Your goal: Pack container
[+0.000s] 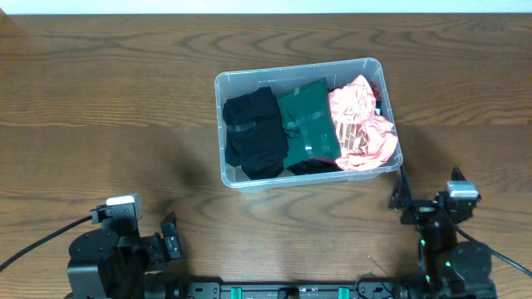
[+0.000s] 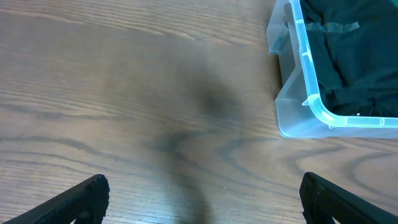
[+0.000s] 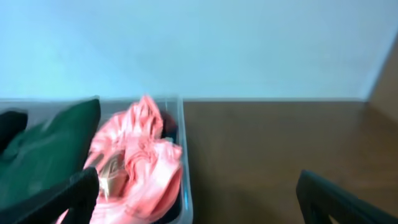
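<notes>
The clear plastic container [image 1: 223, 170] stands on the table's middle. It holds a black garment [image 1: 253, 133] at the left, a dark green garment [image 1: 307, 124] in the middle and a pink garment [image 1: 362, 124] at the right. My left gripper [image 2: 202, 199] is open and empty over bare wood, left of the container's corner [image 2: 298, 93]. It sits at the front left in the overhead view [image 1: 170, 237]. My right gripper [image 3: 199, 193] is open and empty, near the container's right wall [image 3: 185, 186], with the pink garment [image 3: 140, 158] and green garment [image 3: 50, 143] beyond. It shows at the front right [image 1: 407, 199].
The wooden table [image 1: 100, 108] stretches around the container. A pale wall [image 3: 217, 43] rises behind the table's far edge. The arm bases sit along the front edge [image 1: 291, 289].
</notes>
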{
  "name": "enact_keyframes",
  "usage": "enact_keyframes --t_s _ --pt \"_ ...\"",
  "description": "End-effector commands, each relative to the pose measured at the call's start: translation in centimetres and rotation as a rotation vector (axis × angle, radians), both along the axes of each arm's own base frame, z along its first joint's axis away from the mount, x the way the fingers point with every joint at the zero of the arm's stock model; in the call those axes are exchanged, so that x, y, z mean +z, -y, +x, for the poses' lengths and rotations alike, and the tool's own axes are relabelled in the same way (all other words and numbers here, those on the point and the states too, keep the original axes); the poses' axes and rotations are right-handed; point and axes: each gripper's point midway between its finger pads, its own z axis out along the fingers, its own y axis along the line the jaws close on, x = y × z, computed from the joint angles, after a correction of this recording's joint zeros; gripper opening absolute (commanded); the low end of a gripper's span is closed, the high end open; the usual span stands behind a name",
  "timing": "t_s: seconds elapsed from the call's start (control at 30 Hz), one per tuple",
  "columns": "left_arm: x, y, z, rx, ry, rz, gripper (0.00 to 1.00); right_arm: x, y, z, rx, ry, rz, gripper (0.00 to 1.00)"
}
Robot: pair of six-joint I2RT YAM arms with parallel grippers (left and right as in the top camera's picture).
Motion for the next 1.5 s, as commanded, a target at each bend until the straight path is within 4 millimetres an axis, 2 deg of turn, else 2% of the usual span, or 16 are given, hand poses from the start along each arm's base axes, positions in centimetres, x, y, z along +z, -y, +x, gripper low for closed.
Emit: enact_keyframes --t_s 0.0,0.1,0.33,1.23,1.33,1.47 --pt "0.0 0.1 0.0 -0.004 0.004 -0.003 0.98 -1.7 0.2 0.9 -0.013 0.026 -0.041 0.99" --pt "0.0 0.1 0.0 -0.004 0.003 -0.003 0.98 -3.1 0.2 1.7 -0.018 0.075 -0.043 0.99" --pt "0.0 0.1 0.0 -0.004 0.003 -0.003 0.98 -6.1 -0.1 1.7 -0.001 -0.038 -0.053 0.99" --pt "0.1 0.0 -0.3 -0.004 0.030 0.009 0.98 -6.1 -0.1 1.8 -0.001 -0.039 -0.054 0.99" --pt "-1.2 -0.1 0.1 -0.003 0.074 0.015 0.98 -6.1 -0.1 1.8 -0.001 -0.040 -0.054 0.99" --pt "-3.6 -0.2 2.7 0.000 0.202 0.018 0.98 -6.1 -0.1 1.8 -0.001 -0.039 -0.054 0.99"
